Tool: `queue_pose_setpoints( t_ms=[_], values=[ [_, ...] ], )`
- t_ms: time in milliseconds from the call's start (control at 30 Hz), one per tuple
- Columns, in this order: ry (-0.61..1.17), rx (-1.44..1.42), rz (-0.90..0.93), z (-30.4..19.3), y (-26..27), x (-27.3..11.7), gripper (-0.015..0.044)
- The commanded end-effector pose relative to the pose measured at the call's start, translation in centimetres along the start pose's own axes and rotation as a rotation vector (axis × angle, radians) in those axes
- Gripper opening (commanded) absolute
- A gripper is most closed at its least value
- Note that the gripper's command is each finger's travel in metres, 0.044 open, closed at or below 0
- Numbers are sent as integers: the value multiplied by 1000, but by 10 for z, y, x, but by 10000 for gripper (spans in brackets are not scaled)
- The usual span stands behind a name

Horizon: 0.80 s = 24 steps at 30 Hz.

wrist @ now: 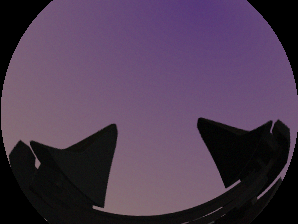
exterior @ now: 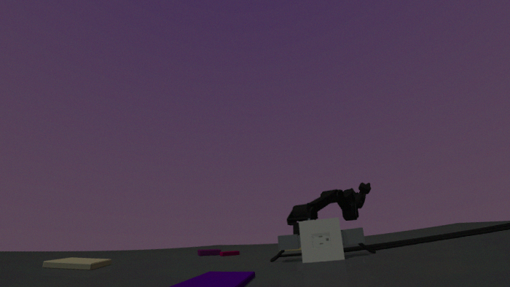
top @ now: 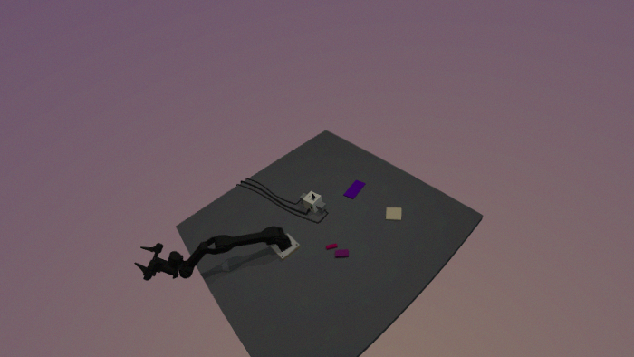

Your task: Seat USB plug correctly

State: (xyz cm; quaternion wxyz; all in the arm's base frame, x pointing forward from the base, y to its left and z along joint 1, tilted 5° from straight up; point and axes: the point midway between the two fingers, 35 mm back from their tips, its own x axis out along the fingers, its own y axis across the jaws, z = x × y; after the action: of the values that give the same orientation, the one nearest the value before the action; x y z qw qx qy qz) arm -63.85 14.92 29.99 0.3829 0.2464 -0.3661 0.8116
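Power cube point(top: 312, 202) point(exterior: 322, 240) could tip if the empty, wide-open gripper point(top: 138, 255) point(wrist: 158, 125) wrenches its jammed plug sideways; the plug's orientation is hard to read.

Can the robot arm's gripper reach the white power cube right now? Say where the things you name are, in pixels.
Not from there, I think: the open gripper point(top: 138, 255) point(wrist: 158, 125) hangs out past the table edge, away from the power cube point(top: 312, 200) point(exterior: 322, 251). Nothing seems to block it, so swinging back might work.

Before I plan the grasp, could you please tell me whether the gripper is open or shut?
Open: the fingers stand wide apart, with nothing between them.
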Motion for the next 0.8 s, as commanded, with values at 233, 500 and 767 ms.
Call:
queue_pose_setpoints(
  t_ms=[233, 500, 767],
  values=[
    [122, 7, -29, -84, -78, 38, 440],
    [334, 46, -59, -184, -184, 57, 440],
    [555, 107, -154, -264, -306, 42, 440]
  ],
)
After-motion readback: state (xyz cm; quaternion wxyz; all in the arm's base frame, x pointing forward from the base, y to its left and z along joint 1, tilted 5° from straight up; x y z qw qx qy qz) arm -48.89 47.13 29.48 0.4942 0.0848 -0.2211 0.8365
